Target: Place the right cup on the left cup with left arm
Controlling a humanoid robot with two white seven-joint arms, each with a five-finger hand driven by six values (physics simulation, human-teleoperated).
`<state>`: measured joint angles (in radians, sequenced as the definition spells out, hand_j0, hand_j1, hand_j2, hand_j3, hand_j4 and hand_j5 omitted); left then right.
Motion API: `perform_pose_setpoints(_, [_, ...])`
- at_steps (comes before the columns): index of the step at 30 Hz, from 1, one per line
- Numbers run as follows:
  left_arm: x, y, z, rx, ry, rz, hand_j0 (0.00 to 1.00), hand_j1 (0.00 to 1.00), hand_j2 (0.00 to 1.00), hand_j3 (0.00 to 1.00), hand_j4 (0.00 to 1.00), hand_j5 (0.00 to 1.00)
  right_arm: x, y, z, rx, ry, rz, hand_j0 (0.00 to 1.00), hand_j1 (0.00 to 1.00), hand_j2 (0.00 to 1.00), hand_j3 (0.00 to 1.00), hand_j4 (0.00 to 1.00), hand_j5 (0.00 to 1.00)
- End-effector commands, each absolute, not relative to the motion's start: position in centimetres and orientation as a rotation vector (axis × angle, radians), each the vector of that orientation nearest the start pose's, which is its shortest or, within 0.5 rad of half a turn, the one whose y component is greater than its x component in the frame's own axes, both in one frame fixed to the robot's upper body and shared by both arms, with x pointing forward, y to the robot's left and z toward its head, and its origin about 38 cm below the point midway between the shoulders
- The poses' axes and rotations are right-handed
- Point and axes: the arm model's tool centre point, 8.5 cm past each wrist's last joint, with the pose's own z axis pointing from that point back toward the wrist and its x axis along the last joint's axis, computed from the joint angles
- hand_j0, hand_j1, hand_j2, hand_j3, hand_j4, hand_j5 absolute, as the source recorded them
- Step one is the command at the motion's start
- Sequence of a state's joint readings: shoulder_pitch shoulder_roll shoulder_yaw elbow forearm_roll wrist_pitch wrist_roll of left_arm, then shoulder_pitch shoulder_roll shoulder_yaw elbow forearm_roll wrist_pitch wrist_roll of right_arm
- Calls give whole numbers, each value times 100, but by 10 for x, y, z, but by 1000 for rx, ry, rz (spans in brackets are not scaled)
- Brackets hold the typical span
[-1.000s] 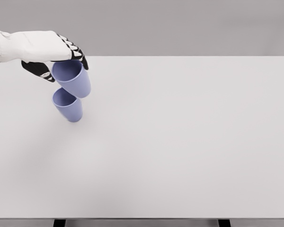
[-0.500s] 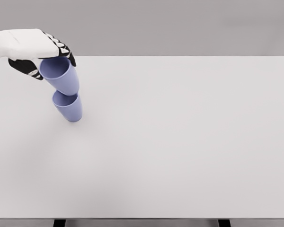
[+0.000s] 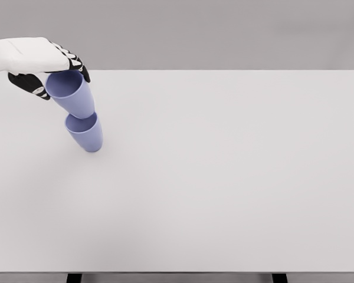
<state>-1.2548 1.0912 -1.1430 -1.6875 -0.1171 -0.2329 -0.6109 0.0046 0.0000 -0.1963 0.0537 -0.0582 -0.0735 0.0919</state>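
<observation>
left hand [image 3: 41,63] near the far left corner of the desk [image 3: 236,177], fingers closed around the rim of the upper cup [image 3: 72,94]. held tilted, its bottom above the far rim of the lower cup [image 3: 86,133]. standing near the desk's left edge.

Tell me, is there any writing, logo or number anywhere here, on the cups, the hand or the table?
None can be read.
Held cup: plain purple, no print.
Standing cup: plain purple, no print.
Left hand: white with black finger segments, no lettering.
Table: bare white surface, no markings.
</observation>
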Motion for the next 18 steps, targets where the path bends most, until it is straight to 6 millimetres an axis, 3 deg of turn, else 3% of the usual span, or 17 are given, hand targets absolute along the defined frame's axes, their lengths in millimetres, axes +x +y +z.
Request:
perform_pose_setpoints(1, [432,299,355,603,-1188,-2128,70,70,70,70,70,70,-12,-262,-261,-1,-38,-252,100,100,100,100,100,100])
perform_pose_setpoints(18, [433,307,344,590,-1159,-2117,70,70,70,70,70,70,-12,-262,-261,-1,-36,-252,100,100,100,100,100,100])
